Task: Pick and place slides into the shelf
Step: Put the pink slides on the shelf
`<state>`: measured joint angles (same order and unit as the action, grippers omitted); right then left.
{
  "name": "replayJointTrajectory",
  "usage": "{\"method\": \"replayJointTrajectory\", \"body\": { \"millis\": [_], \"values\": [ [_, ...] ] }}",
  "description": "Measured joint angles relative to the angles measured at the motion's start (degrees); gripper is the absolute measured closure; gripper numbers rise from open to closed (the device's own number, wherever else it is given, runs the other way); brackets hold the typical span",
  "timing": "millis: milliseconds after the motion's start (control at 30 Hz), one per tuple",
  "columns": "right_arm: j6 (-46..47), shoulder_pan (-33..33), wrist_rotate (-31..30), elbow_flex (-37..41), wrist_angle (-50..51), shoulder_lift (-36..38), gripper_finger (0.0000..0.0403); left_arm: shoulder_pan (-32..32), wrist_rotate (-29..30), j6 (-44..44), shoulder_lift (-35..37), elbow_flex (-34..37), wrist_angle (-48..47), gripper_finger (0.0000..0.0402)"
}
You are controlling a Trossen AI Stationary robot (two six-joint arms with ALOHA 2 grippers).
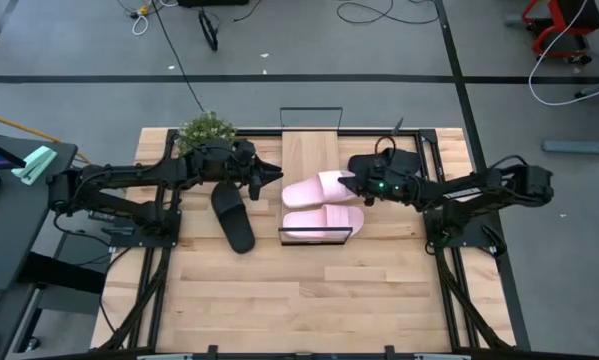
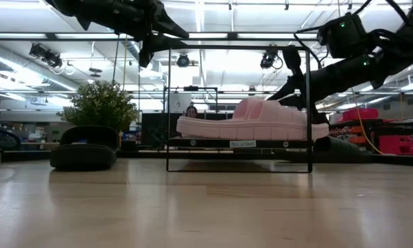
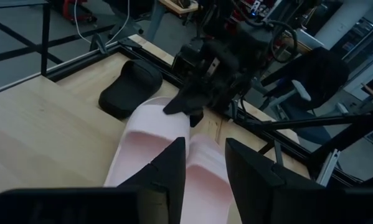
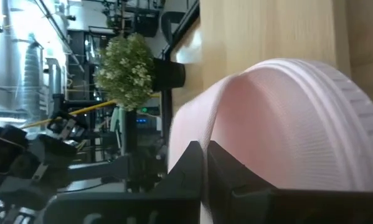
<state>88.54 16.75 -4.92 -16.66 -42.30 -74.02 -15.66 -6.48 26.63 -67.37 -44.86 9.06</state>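
Wooden tabletop [image 1: 309,300], a small potted plant [image 1: 207,128] at its far edge. The shelf [image 1: 309,150] stands mid-table with 2 pink slides [image 1: 322,205] lying side by side on it, long axes running across the table. Right gripper [image 1: 351,186], fingers pressed together, sits at the strap of the far pink slide, pinching the strap's edge. Left gripper [image 1: 275,173] hovers just beside the shelf, fingers slightly parted and empty. A black slide [image 1: 233,216] lies on the table directly below the left arm, its long axis roughly toward and away from the plant; the left arm is nearer.

Small bushy potted plant [image 1: 207,128] stands at far edge of my wooden table [image 1: 309,300], left of centre. Grey floor around, loose cables [image 1: 364,12] beyond. Dark desk [image 1: 9,215] at left.
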Motion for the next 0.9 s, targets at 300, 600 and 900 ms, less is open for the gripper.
{"method": "replayJointTrajectory", "body": {
  "millis": [300,600,900],
  "values": [
    [0.54,-0.02,1.02,-0.01,-0.12,-2.95,0.0396,0.02,-0.11,1.21,0.00,0.00,0.02,0.0291],
    [0.43,-0.02,2.35,-0.01,-0.05,-5.87,0.0396,0.02,-0.11,1.20,0.00,0.00,0.04,0.0285],
    [-0.03,0.00,2.40,-0.01,0.19,-5.85,0.0396,0.02,-0.11,1.19,0.00,0.00,0.04,0.0291]
  ]
}}
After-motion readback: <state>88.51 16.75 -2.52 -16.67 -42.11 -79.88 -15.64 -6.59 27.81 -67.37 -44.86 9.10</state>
